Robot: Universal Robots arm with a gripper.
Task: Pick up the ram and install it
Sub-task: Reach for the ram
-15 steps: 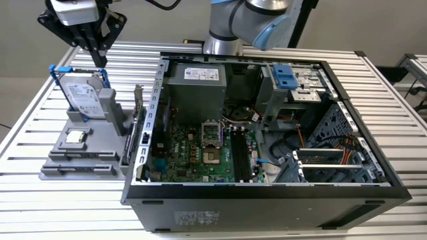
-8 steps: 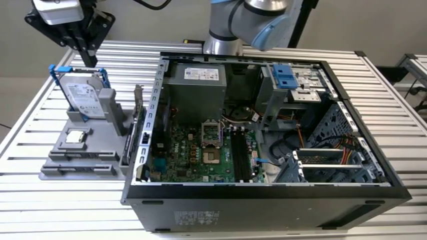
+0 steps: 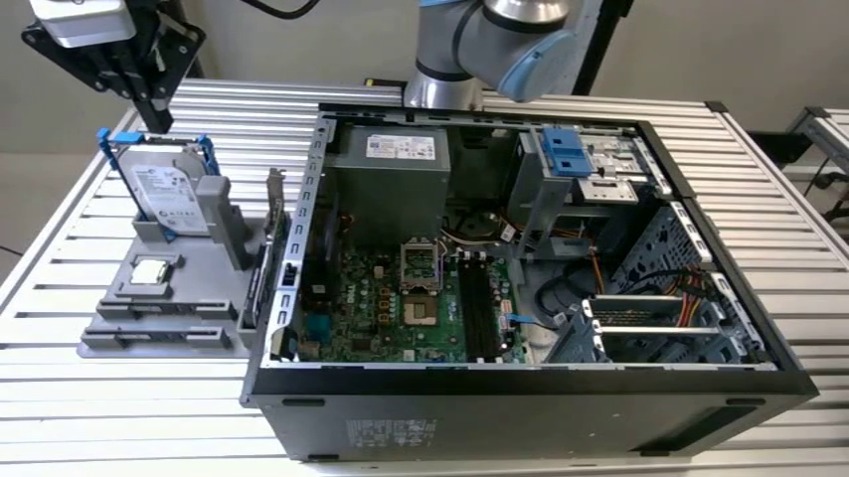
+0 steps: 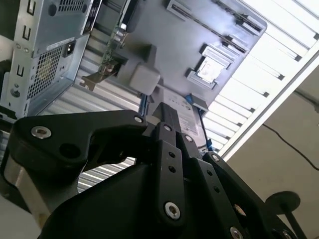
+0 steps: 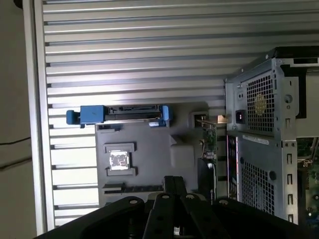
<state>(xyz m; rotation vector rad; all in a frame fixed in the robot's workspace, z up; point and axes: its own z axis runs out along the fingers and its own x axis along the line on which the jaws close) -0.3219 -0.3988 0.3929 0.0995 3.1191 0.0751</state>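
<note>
ram (image 3: 281, 260) seems to stand on edge in the gray holder (image 3: 113, 343) beside the computer case (image 3: 531, 397), with the claw (image 3: 157, 119) pressed together, empty, above the hard drive (image 3: 173, 199); lowered unopened, it could knock either.

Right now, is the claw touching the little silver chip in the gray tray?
Apart. In the exterior view the claw hangs up near the hard drive, well above the chip lying in the tray.

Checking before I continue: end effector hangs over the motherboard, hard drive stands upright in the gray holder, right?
No. The exterior view shows the end effector over the gray holder, not the motherboard; the hard drive does stand upright there.
</note>
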